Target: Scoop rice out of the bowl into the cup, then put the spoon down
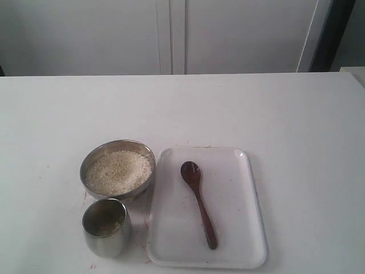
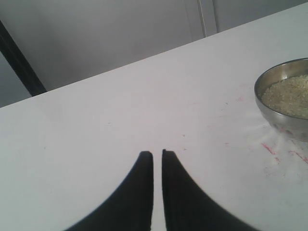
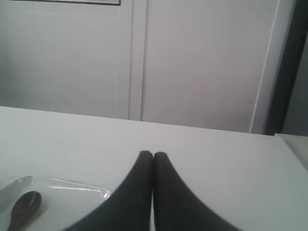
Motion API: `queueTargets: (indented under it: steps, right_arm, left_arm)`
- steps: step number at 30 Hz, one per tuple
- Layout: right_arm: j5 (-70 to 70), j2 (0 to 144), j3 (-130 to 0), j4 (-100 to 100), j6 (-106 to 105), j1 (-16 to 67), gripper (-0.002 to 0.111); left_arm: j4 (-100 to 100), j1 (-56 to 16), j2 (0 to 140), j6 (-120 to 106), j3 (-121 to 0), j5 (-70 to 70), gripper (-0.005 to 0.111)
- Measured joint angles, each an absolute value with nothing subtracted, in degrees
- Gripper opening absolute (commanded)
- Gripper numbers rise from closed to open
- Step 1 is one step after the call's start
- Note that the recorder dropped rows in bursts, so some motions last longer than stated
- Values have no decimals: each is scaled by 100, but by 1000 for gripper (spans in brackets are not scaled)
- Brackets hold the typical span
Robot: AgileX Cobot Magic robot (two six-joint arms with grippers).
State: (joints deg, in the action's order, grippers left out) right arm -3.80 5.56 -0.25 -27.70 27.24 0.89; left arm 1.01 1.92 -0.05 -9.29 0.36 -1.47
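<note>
The steel bowl (image 1: 140, 193) holds a heap of white rice (image 1: 118, 171) left of the middle. The steel cup (image 1: 107, 241) stands just in front of it, with a little rice at its bottom. The dark wooden spoon (image 1: 199, 202) lies on a white tray (image 1: 239, 228), its oval end toward the back. Neither gripper shows in the exterior view. My left gripper (image 2: 157, 153) hovers over bare table with only a thin slit between its empty fingers, the bowl (image 2: 288, 127) off to one side. My right gripper (image 3: 153, 154) is shut and empty, beside the tray (image 3: 72, 190) and the spoon (image 3: 24, 207).
The white table (image 1: 285, 114) reaches back to pale cabinet doors (image 1: 171, 34). Faint red marks (image 2: 269, 149) dot the table near the bowl. A dark vertical strip (image 1: 333, 34) stands at the back right.
</note>
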Motion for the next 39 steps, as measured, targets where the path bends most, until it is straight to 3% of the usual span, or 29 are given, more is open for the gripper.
queueTargets:
  steps: [18, 23, 39]
  right_arm:
    - [920, 63, -25, -2795, 2440, -158, 0]
    - [1917, 63, -25, -2502, 2440, -158, 0]
    - [1992, 63, -25, -2299, 2440, -158, 0]
  left_arm:
    - [101, 192, -5, -929, 36, -147, 14]
    - [101, 192, -5, -929, 36, -147, 14]
    - [101, 192, -5, -929, 36, -147, 14]
